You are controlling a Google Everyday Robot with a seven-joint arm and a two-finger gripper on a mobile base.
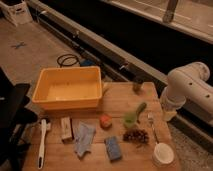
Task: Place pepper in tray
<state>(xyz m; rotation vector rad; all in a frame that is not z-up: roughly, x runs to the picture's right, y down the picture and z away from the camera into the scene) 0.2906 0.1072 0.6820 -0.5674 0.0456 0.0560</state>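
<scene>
Pepper (140, 108) slim, green, diagonal on table (125, 95), apart from deep yellow tray (66, 104); gripper (169, 114) at table's right edge.

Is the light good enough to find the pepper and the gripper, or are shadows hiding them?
Camera view: dim, warm light, no glare; the tray and wooden table are evenly lit. Camera view: the pepper stands out beside the green cup. Camera view: the gripper is a pale shape over the table's right edge, right of the tray, standing out against the black background.

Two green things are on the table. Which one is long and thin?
The pepper, slim and curved, just behind the short round cup, on the side toward the gripper at the right edge of the table.
</scene>
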